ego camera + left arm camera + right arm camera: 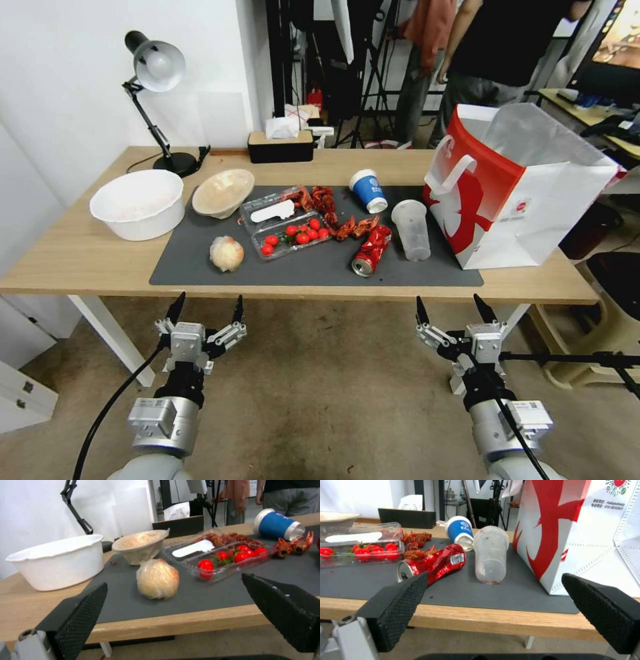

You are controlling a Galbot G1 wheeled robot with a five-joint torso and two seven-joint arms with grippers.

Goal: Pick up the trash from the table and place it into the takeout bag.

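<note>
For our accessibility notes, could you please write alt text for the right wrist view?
The open right gripper hangs short of the table edge, facing a dented red drink can and a clear plastic cup lying on the dark mat. The red-and-white takeout bag stands beside the cup.

Setting: robotics lab or recording studio. Evidence: black tripods and light stands (373,73) standing behind the tabletop's (80,257) far edge; desk lamp (155,87) sitting at its far left corner; second desk (587,113) with equipment showing past its right end; bare concrete-like floor (320,387) lying below.
</note>
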